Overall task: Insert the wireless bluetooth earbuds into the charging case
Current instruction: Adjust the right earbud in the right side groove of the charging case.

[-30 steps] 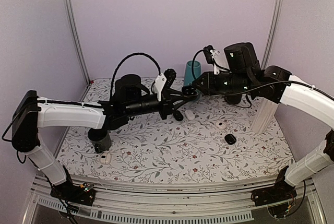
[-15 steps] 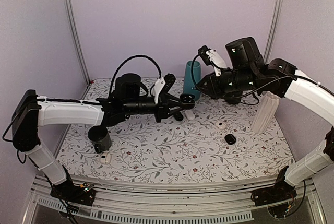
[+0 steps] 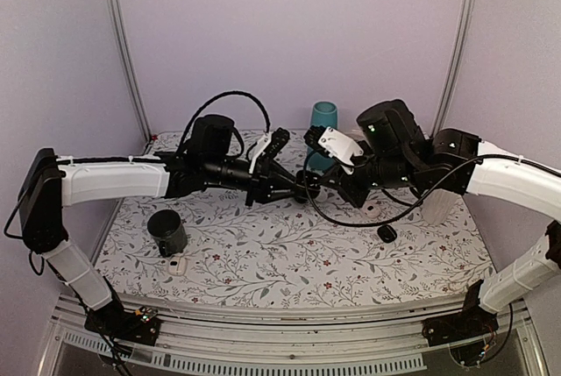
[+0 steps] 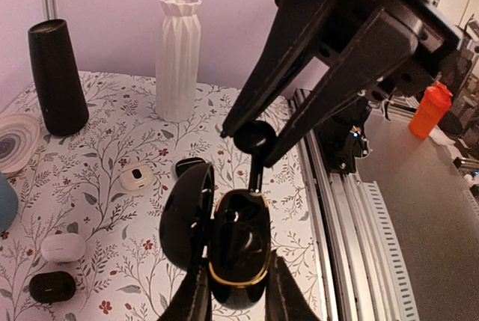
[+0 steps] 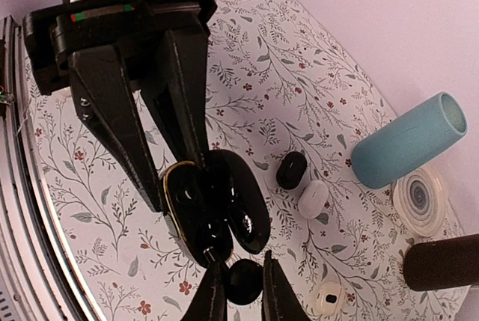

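Left gripper [image 4: 236, 297] is narrow, clamped on the case [image 4: 239, 254] base, and holds it in the air over mid-table [image 4: 97, 141]. Lid [image 4: 185, 212] is open, swung to one side. Right gripper [image 5: 241, 291] is pinched tight on one earbud [image 5: 244, 281] just above the open case, not seated. Whether it touches the rim is unclear. Second earbud: can't make it out. On the table: white vase [image 4: 177, 59], black cylinder [image 4: 58, 78], teal cup [image 5: 408, 141], white pod [image 4: 63, 247], black pod [image 4: 52, 286].
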Robot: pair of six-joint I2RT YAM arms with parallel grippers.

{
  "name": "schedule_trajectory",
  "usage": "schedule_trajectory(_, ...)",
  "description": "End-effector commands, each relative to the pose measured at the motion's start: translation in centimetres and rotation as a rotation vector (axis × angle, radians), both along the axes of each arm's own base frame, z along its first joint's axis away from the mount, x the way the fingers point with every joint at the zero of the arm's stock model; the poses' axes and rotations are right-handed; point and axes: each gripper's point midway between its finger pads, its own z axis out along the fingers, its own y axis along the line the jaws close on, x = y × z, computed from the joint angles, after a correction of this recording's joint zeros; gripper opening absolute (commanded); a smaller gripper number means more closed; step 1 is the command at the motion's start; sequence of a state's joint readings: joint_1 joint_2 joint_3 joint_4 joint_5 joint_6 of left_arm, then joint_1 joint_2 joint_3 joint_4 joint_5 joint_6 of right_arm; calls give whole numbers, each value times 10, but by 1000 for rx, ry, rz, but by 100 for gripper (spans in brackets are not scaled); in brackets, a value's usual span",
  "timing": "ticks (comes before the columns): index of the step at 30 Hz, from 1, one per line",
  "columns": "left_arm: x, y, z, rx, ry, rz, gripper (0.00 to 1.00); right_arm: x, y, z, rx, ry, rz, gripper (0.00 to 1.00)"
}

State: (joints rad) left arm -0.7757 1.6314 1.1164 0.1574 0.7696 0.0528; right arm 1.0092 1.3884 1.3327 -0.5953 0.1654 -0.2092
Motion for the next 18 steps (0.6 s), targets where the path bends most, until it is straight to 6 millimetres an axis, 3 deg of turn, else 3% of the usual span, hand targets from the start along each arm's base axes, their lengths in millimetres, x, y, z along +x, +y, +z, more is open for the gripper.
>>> schedule_trajectory(1, -9, 5, 17, -13, -12, -73, 0, 3, -3, 32, -14, -207, 28, 2)
schedule_trajectory(18, -13, 4, 15, 7, 1, -99, 0, -23, 4, 22, -164, -416, 253, 2)
